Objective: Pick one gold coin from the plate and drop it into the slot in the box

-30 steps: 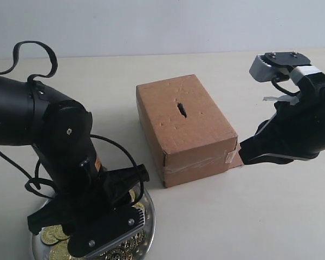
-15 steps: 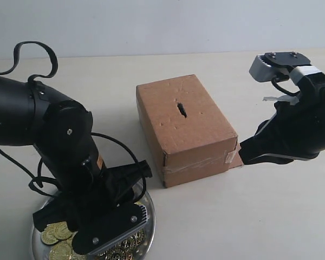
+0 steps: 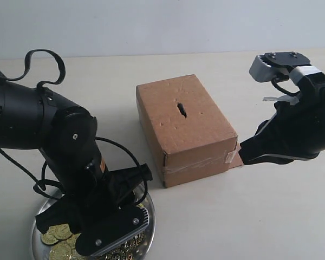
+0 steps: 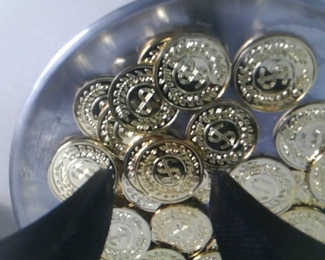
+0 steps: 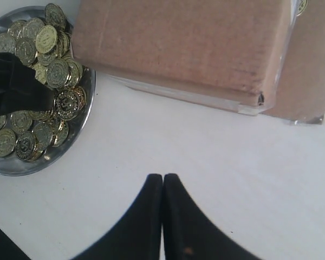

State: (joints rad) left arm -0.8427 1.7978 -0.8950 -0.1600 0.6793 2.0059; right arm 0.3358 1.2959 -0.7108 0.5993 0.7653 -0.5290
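The box (image 3: 187, 127) sits in the middle of the worktop, the slot (image 3: 181, 109) a dark cut in its top face. The plate (image 4: 43, 119) lies at the near edge toward the left corner, heaped with gold coins (image 4: 197, 70). The left arm bends down over it, the left gripper (image 4: 161, 176) spread with a finger on either side of one coin (image 4: 165, 162). Near the right edge, beside the box's taped end, the right gripper (image 5: 162, 181) hangs over bare worktop, fingers pressed together.

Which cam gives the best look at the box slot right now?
Exterior view: the slot shows whole, a dark ragged cut mid-top of the box, unobstructed. Right wrist view sees only a box face and its taped edge, no slot. Left wrist view shows just coins in the plate, no box.
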